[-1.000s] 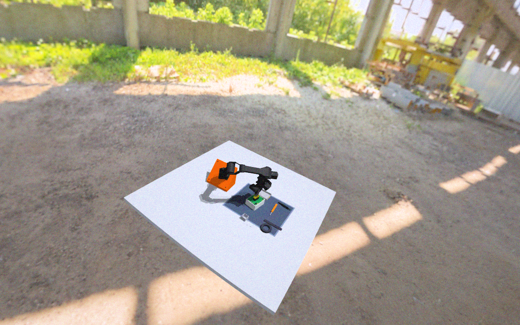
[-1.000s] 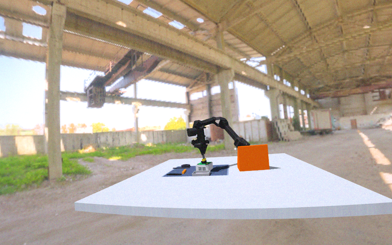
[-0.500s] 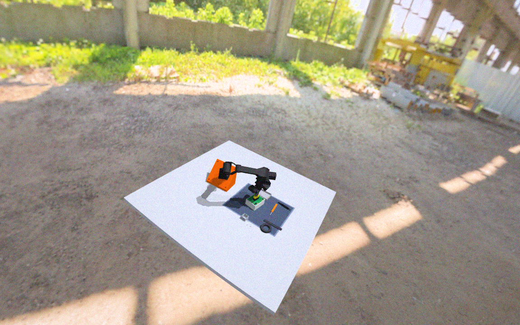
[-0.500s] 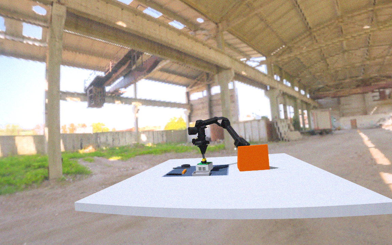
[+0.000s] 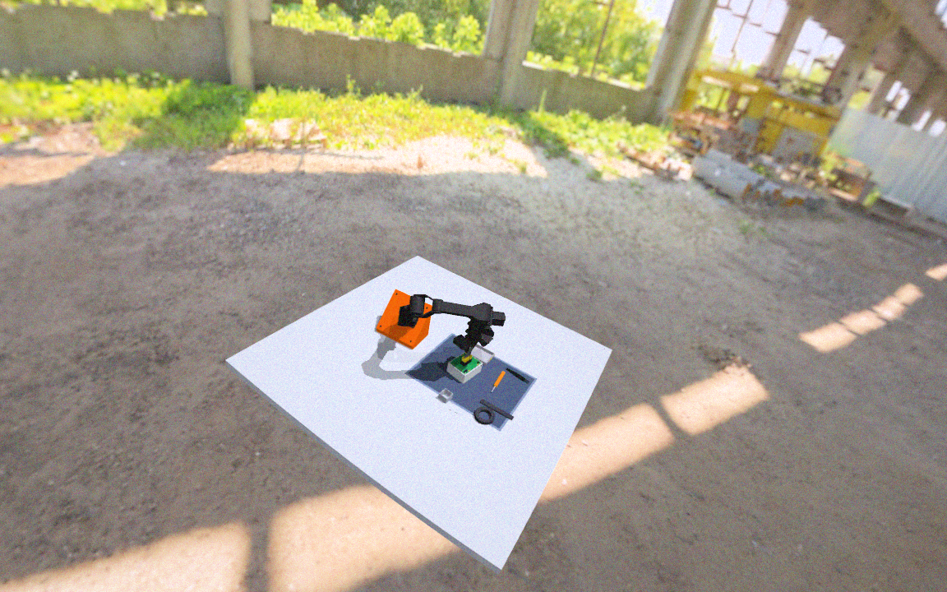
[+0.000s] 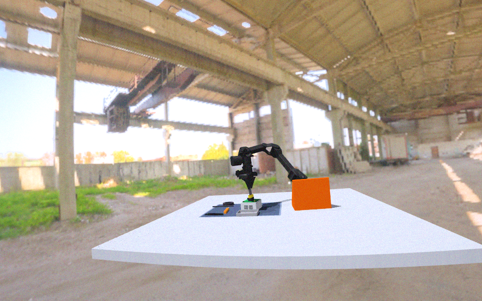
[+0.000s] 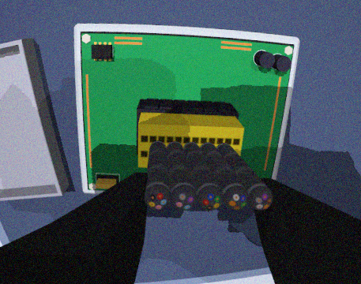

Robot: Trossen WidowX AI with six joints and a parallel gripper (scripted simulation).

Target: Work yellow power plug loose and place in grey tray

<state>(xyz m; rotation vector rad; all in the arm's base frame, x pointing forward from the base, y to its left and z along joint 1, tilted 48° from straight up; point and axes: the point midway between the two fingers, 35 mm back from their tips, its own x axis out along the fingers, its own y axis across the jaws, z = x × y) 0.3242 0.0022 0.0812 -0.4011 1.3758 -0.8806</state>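
- We see a yellow plug point(image 5: 466, 358) point(image 6: 250, 196) point(image 7: 192, 128) dotted with dark squares.
- We see a green board point(image 5: 472, 362) point(image 6: 256, 200) point(image 7: 137, 79) striped orange.
- We see our black pincer point(image 5: 466, 353) point(image 6: 250, 192) point(image 7: 202, 189) above the white counter point(image 5: 418, 441) point(image 6: 291, 235).
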